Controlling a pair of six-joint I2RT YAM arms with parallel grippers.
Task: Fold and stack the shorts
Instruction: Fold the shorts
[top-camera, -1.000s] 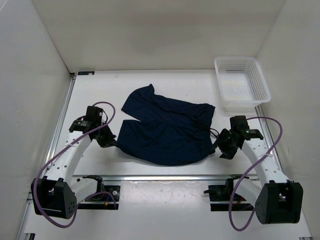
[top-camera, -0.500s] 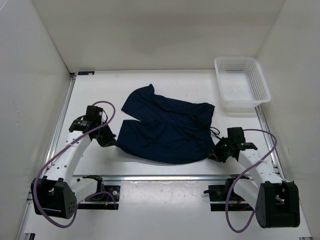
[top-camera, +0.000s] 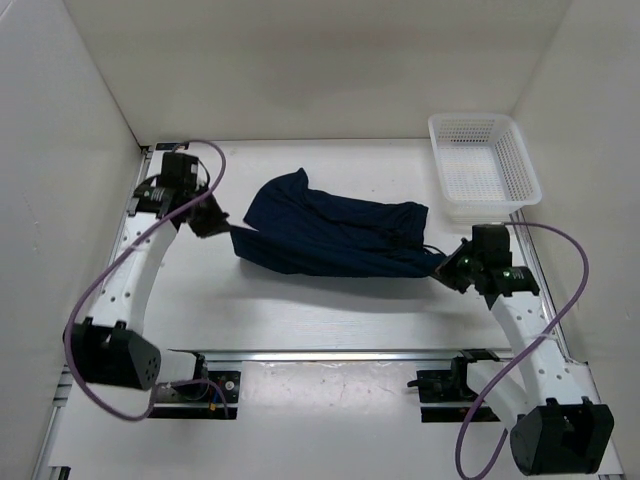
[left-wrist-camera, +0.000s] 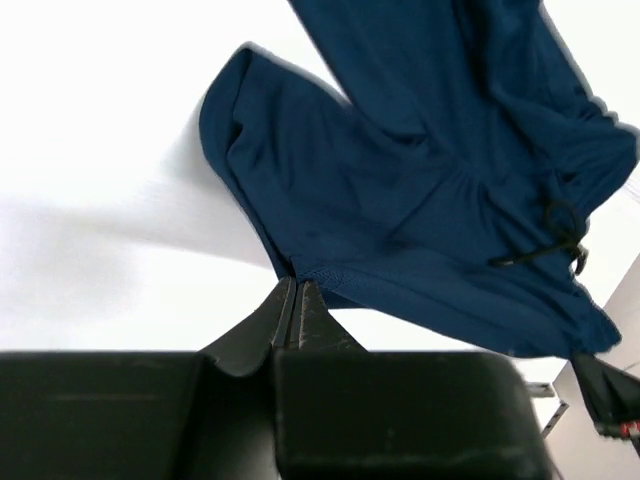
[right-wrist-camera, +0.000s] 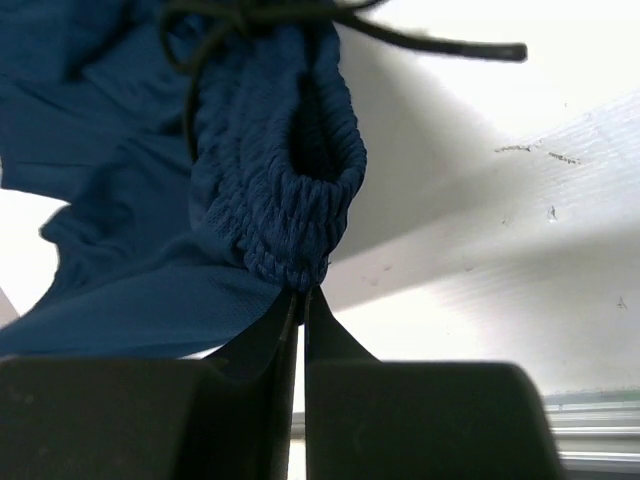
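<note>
Left end effector (left-wrist-camera: 295, 300) is pinching a thin hem corner of the shorts (top-camera: 330, 238), its fingers pressed together on the cloth at the left of the top view. At the right, the right end effector (right-wrist-camera: 300, 298) is clamping the gathered waistband (right-wrist-camera: 290, 190). The near edge is hanging taut between them across the middle of the frame, while the far leg seems to be resting on the tabletop (top-camera: 330, 320), well apart from the white basket (top-camera: 483, 165) at upper right. The fabric is looking light, soft and limp, drooping wherever unsupported, so it is probably needing two-corner holds to keep a fold straight. The thick elastic band is offering the surer grip. The thin hem could be slipping out, and the loose drawstring (right-wrist-camera: 430, 42) is dangling where it might snag.
</note>
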